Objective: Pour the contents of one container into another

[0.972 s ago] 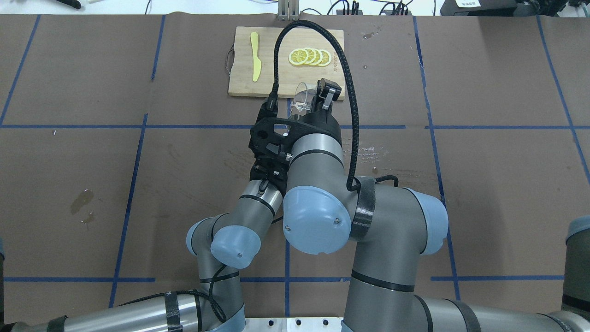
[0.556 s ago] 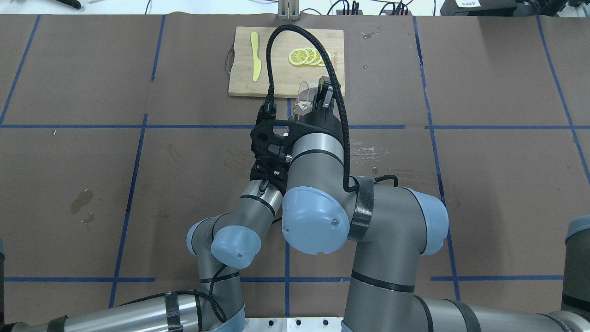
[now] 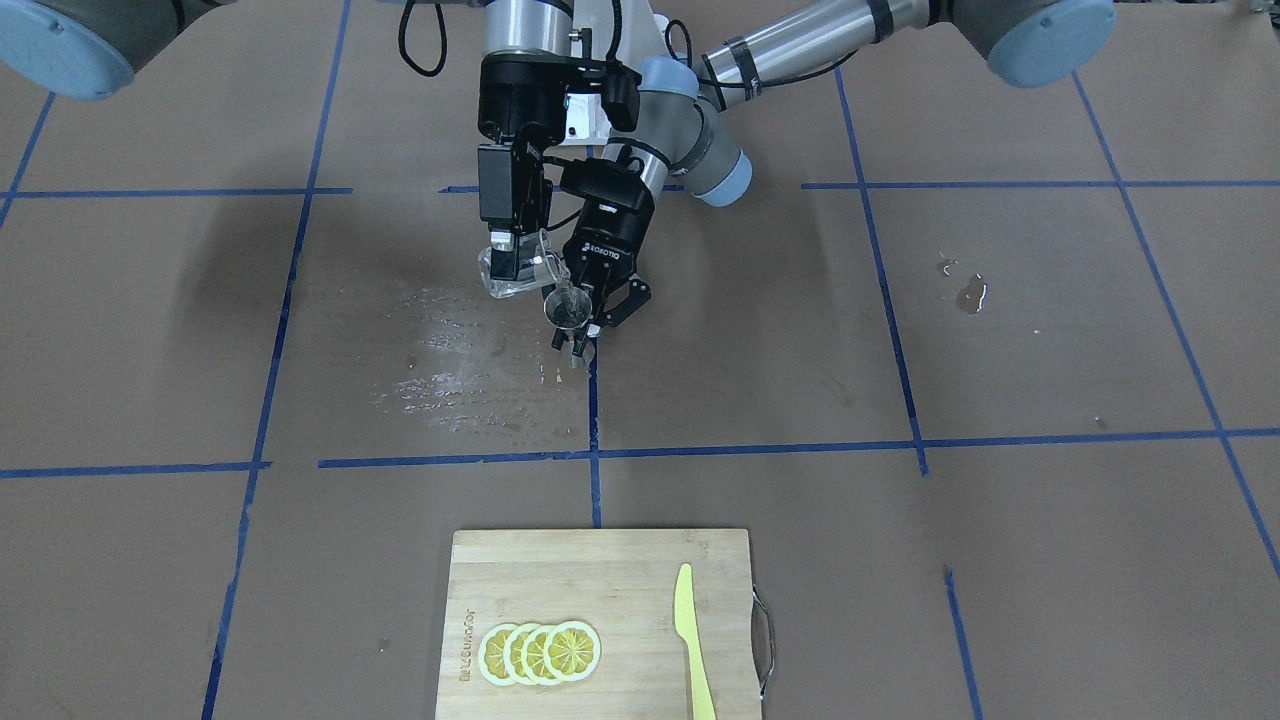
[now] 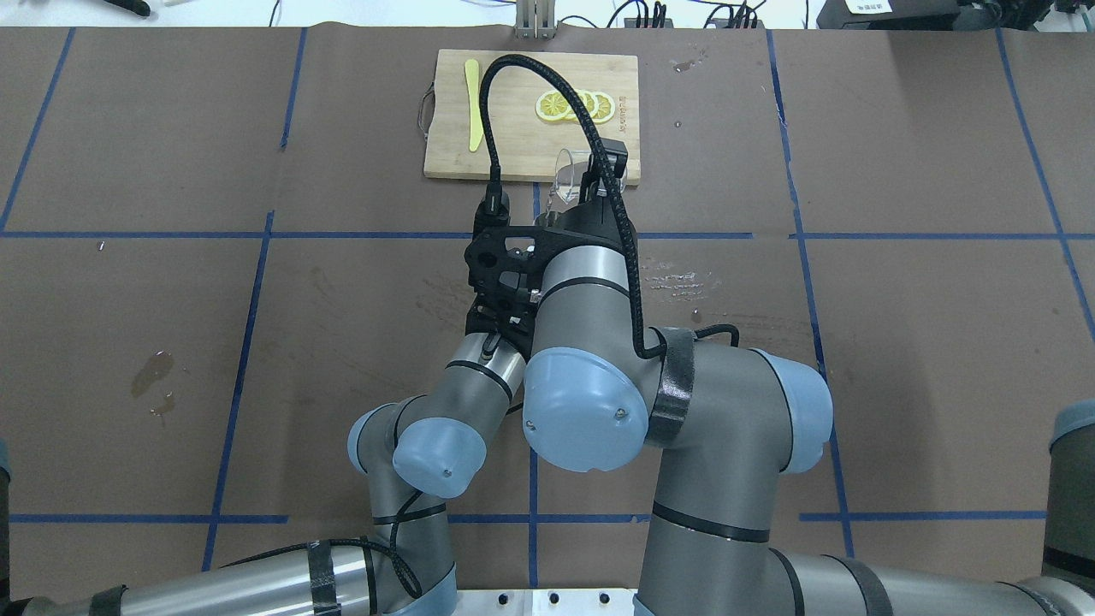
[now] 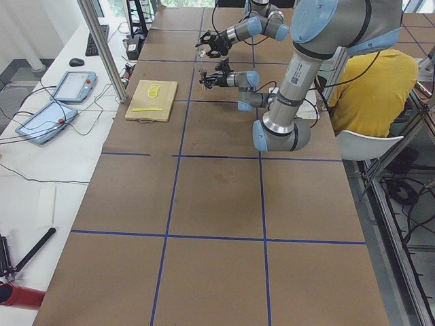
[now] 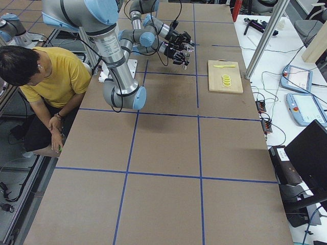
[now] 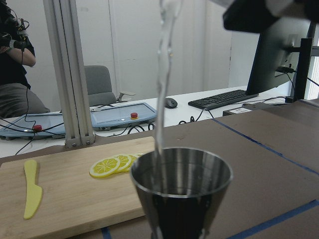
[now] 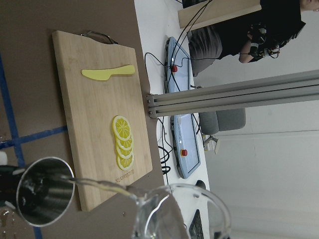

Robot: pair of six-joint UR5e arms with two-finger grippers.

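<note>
Where the right gripper [image 3: 512, 258] clamps the cup [image 3: 518, 280] between its fingers, the cup is tilted, its lip down toward the jigger [image 3: 567, 308] and well above that rim. A thin stream [image 7: 162, 84] of clear liquid falls from the lip into the jigger's upper cone. The left gripper [image 3: 592, 322] is closed on the jigger at its waist and holds it upright, beside and well below the cup. Both grippers hang close together over the table [image 3: 1000, 330], near a tape crossing [image 3: 593, 455]; the jigger's foot does not touch the table. A wet patch [image 3: 450, 370] shines on the brown surface just beside them, on the robot's right. Well apart, at the table's edge far from the robot, lies a board [image 3: 620, 590] with lemon slices [image 3: 540, 652] and a yellow knife [image 3: 692, 640] on it.
</note>
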